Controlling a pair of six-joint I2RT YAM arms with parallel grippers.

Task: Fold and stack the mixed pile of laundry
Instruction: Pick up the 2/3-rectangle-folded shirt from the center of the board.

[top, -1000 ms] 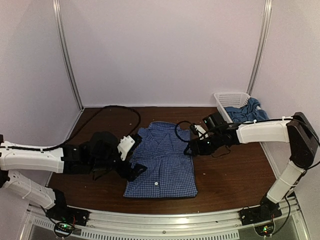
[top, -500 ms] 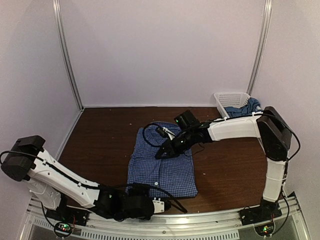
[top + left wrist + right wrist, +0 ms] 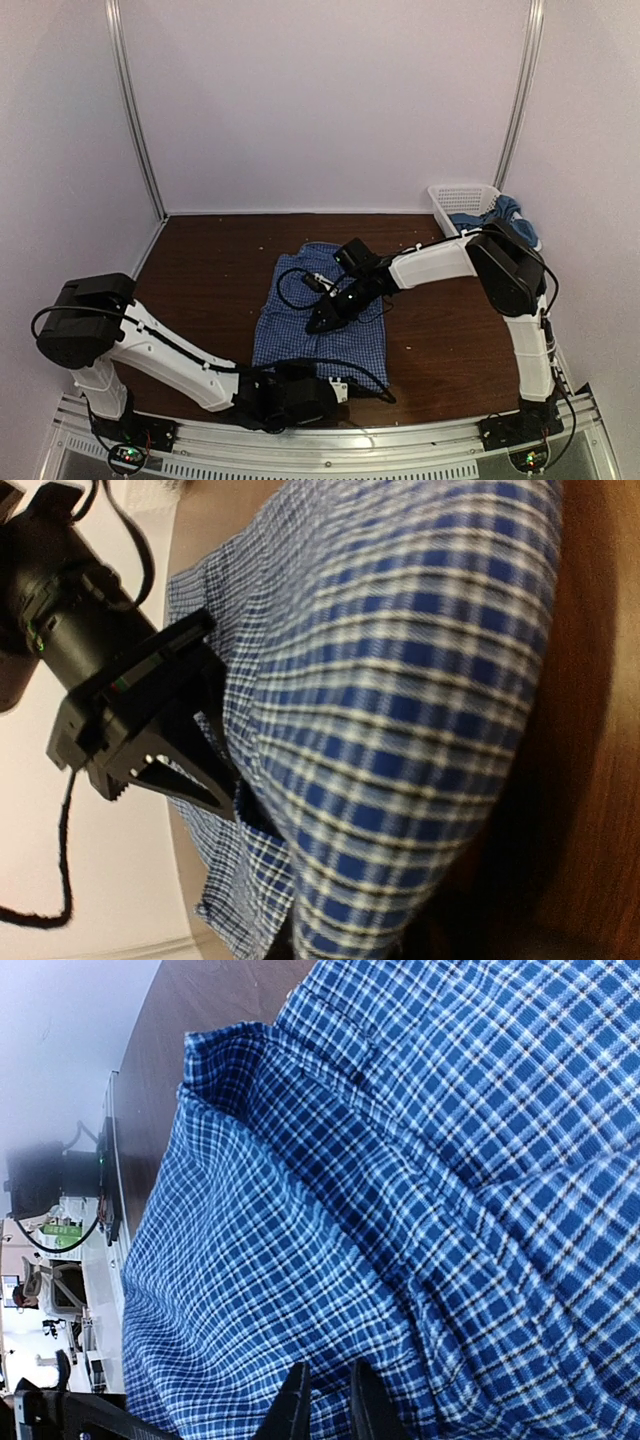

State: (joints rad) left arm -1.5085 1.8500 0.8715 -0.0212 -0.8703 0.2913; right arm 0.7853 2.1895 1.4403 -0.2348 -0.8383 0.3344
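Top external view has the checked shirt lying flattened in a rough rectangle on the middle of the brown table, its long sides running from the near edge toward the back wall. The right arm reaches in from the right and bends down over the garment, so that the right gripper sits on the shirt's middle, a little left of its centre line. From the right wrist, that gripper's two dark fingertips stand close together against the cloth, not yet clamped on it. The left wrist camera sees the same gripper from the side, the black fingers not yet closed, at a fold. The left arm lies low along the near edge of the table, and the left gripper rests at the shirt's near hem. Its own camera shows the check cloth up close, with none of its own fingers clearly in sight, so whether its jaws are apart or gripping the hem cannot be told. In the far right corner stands a white lattice basket, with the teal t-shirt heaped in it and spilling over its right side, well apart from the shirt.
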